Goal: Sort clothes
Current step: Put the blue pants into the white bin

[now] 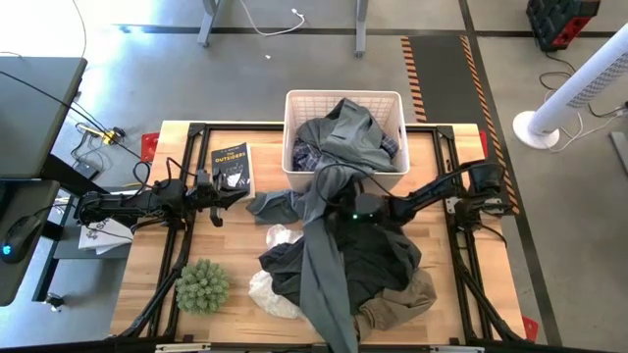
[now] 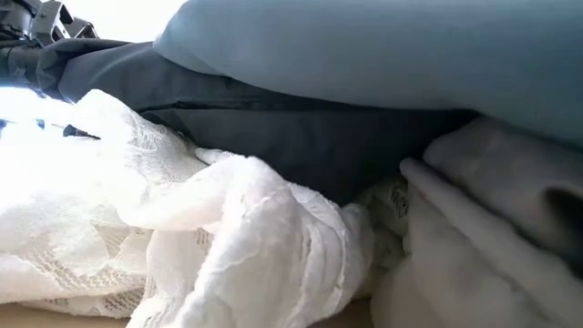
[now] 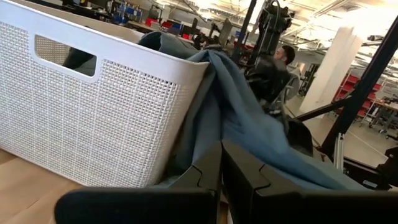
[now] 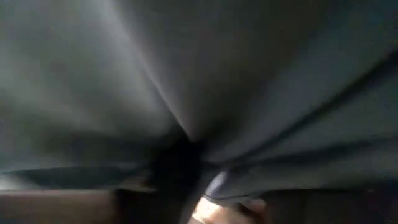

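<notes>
Grey garment (image 1: 329,265) hides the right hand (image 1: 339,211), still closing on it.

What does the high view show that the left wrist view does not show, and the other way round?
Only the high view shows the book, the green spiky plant, the white lace garment, the khaki trousers and the right gripper, covered by grey fabric. Only the left wrist view shows the basket's side handle hole and a seated person in the room behind. Both show the white basket and the long grey garment hanging out over its rim.
</notes>
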{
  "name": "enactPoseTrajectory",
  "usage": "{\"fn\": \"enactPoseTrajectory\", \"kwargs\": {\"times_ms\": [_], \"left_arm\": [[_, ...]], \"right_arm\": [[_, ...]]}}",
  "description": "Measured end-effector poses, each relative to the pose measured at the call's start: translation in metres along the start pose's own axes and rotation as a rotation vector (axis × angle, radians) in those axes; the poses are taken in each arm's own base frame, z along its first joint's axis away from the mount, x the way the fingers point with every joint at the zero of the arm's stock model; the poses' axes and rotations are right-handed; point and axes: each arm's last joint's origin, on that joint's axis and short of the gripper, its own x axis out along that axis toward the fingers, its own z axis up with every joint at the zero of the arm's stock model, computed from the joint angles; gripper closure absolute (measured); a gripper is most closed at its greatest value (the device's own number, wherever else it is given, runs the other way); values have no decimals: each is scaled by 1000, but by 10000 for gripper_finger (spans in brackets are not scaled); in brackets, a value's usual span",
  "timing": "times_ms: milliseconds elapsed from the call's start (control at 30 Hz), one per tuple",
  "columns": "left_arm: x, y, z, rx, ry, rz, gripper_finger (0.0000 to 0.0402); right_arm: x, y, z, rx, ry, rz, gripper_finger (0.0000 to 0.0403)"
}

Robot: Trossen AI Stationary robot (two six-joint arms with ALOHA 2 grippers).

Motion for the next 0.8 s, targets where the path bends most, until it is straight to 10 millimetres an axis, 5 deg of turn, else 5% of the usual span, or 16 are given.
{"fn": "enactPoseTrajectory", "kwargs": {"times_ms": [200,400,600,800], "left_arm": [[0,0,0,1,1,-1,392],[0,0,0,1,0,1,392],[0,0,0,3,0,1,392],[0,0,0,4,0,1,392]], "right_arm": [[-8,22,29,78,-191,273,379],[-33,39,78,193,-532,511,390],[-55,41,165,178,-816,556,397],[-80,56,258,-78,-1055,498,399]]}}
